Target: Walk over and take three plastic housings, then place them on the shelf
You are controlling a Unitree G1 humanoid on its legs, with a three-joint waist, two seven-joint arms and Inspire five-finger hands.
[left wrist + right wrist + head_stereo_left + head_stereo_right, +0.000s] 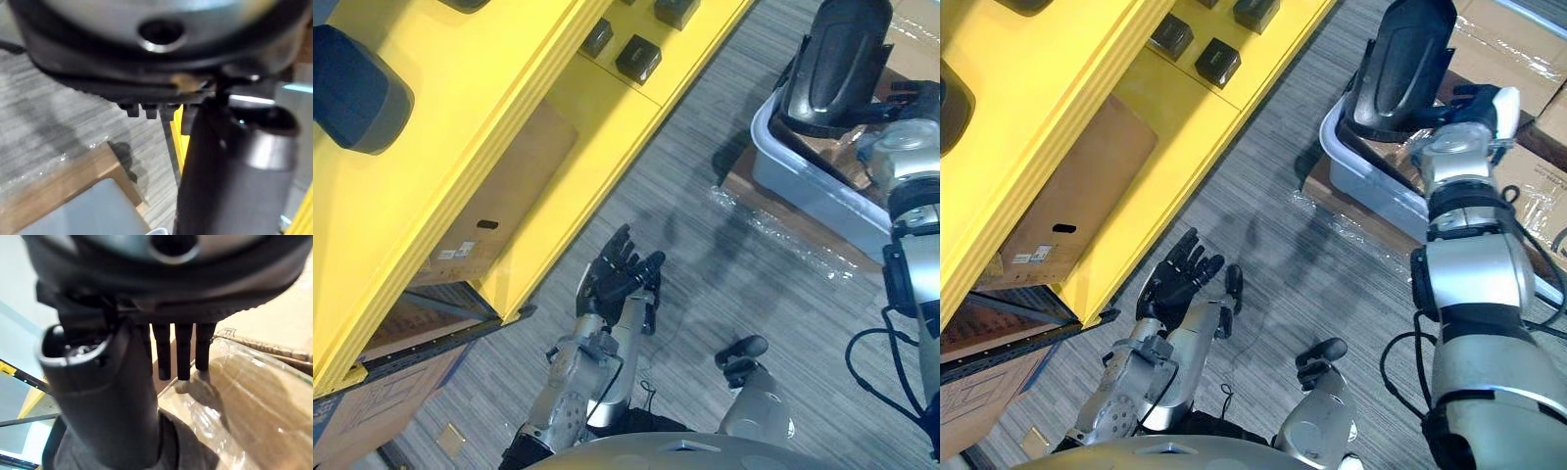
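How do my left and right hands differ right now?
The left hand sits low over the carpet beside the yellow shelf; the right hand is reached out over the grey tub. The left hand's fingers are spread and hold nothing; the right hand grips a dark housing, stood upright. Both hands are dark.

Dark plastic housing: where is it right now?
Head views, right side: the right hand holds the dark plastic housing above the grey bin, opposite the yellow shelf.
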